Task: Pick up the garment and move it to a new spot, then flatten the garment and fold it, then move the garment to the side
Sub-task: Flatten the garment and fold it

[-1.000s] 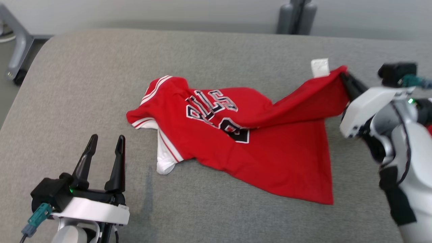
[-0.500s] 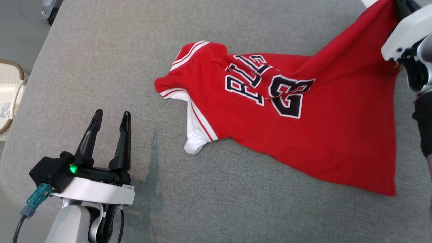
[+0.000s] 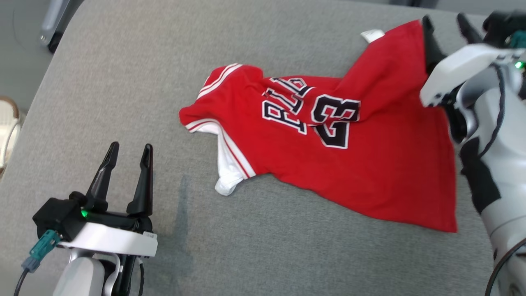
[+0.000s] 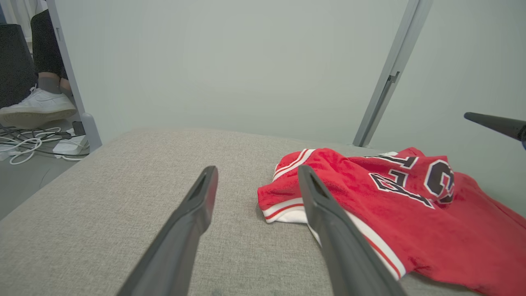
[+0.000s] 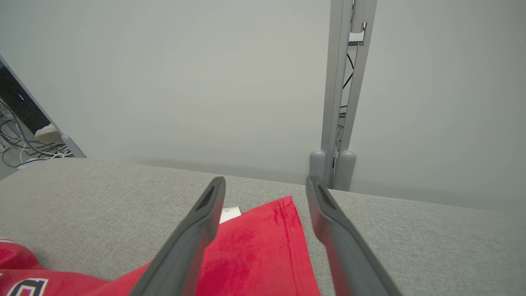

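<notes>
Plainly, the red garment (image 3: pixel 328 156) lay crumpled on the grey padded table (image 3: pixel 123 61), toward its right and far side, with neither tool holding it. The right gripper (image 3: pixel 443 18) stood with its jaws spread over the far hem corner, and the left gripper (image 3: pixel 130 145) waited wide apart near the front left, well clear of the cloth.

The likeliest trouble was a snag. In the right wrist view the corner lay just under the spread fingers, and I could not tell whether one of them touched the fabric, so a careless lift might have dragged it along. The shirt was also far from flat, with a fold crossing the lettering and the white sleeve (image 3: pixel 228 181) turned under. Pulling on one corner alone would probably have slid the whole piece rather than spread it.

That far corner and its white tag (image 3: pixel 372 35) sat near the table's back edge, with a grey post (image 5: pixel 341 102) standing close behind, so any further pull that way risked spilling cloth over the rim. Open room lay to the left and the front, where the padding was bare. A shoe (image 4: pixel 37 109) and loose cables (image 4: pixel 28 144) lay on the floor beyond the left edge.
</notes>
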